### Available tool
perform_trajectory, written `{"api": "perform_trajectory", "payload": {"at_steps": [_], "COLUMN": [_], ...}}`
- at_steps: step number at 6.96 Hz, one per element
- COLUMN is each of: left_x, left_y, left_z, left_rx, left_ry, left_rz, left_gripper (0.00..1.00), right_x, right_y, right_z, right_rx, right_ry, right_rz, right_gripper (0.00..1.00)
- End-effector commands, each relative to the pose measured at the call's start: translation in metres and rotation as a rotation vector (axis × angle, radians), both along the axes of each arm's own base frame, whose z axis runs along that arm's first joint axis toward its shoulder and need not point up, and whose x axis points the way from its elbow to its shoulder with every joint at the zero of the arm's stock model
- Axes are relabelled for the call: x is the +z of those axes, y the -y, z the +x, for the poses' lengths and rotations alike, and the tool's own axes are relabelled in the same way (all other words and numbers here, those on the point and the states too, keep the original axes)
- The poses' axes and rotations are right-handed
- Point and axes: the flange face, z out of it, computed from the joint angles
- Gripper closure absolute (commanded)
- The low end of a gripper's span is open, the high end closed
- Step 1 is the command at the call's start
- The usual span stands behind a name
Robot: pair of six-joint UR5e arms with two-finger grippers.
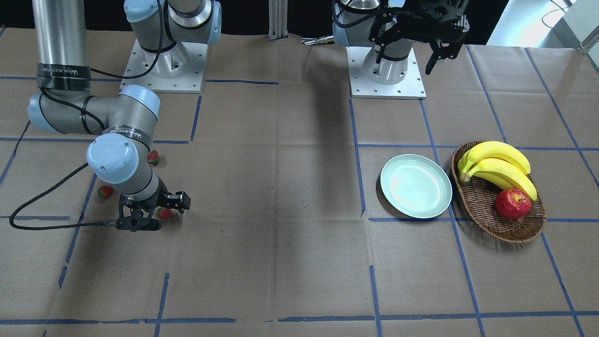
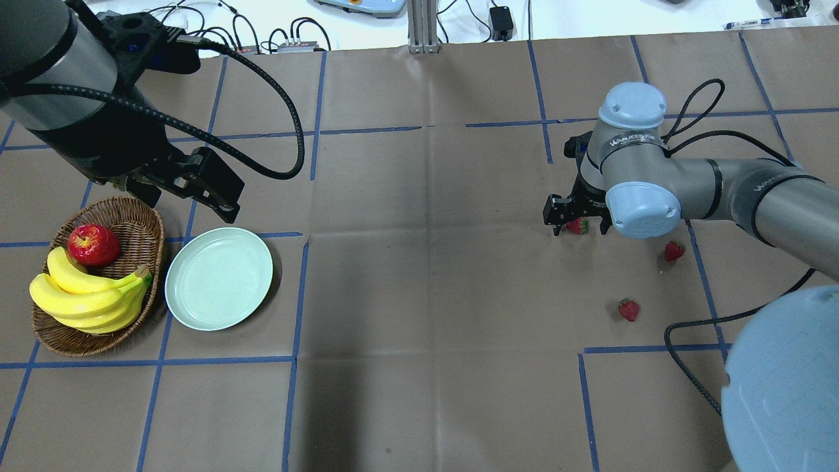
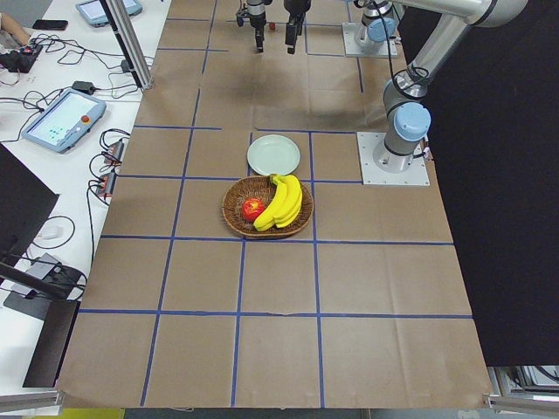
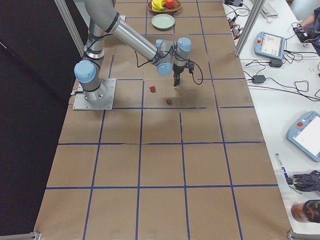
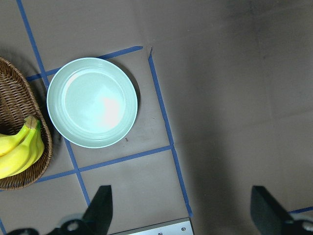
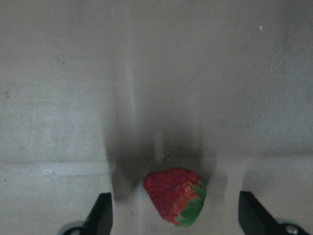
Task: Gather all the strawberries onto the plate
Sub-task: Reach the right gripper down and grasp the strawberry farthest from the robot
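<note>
Three small red strawberries lie on the paper-covered table. My right gripper [image 2: 577,221] is open and low over the table, with one strawberry [image 2: 577,227] between its fingers; the right wrist view shows that strawberry [image 6: 175,196] resting on the table, untouched by either finger. The other two strawberries [image 2: 674,250] [image 2: 628,309] lie close by. The pale mint-green plate [image 2: 218,278] is empty on the far side of the table. My left gripper [image 2: 187,200] is open and empty, hovering above and behind the plate [image 5: 92,102].
An oval wicker basket [image 2: 143,223] holding bananas [image 2: 92,295] and a red apple [image 2: 94,244] stands right beside the plate. Blue tape lines cross the brown paper. The right arm's black cable [image 2: 695,328] loops over the table near the strawberries.
</note>
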Motion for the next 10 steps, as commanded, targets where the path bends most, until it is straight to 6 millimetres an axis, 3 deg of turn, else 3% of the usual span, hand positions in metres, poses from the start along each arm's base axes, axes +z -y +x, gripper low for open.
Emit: {"api": "perform_trajectory", "payload": {"at_steps": [1, 3, 5, 6, 8, 10], "left_x": [0.0, 0.0, -0.004, -0.004, -0.004, -0.005], "left_y": [-0.001, -0.001, -0.005, -0.006, -0.006, -0.006], "left_z": [0.0, 0.0, 0.0, 0.0, -0.001, -0.001], "left_rx": [0.0, 0.001, 0.0, 0.0, 0.001, 0.001], "left_ry": [0.001, 0.001, 0.003, 0.002, 0.0, 0.0], "left_rz": [0.0, 0.001, 0.007, 0.006, 0.006, 0.007], "left_gripper": [0.0, 0.0, 0.0, 0.0, 0.0, 0.0], "right_x": [0.004, 0.015, 0.04, 0.05, 0.06, 0.053], "right_y": [0.002, 0.01, 0.028, 0.029, 0.008, 0.002], "right_z": [-0.001, -0.002, 0.003, 0.024, 0.139, 0.219], "right_rx": [-0.002, -0.003, -0.008, -0.047, -0.065, -0.143], "right_ry": [-0.002, -0.005, -0.005, -0.004, 0.035, 0.084], "right_rz": [-0.01, -0.036, -0.047, -0.057, -0.087, -0.079], "right_gripper": [0.59, 0.73, 0.73, 0.73, 0.73, 0.73]}}
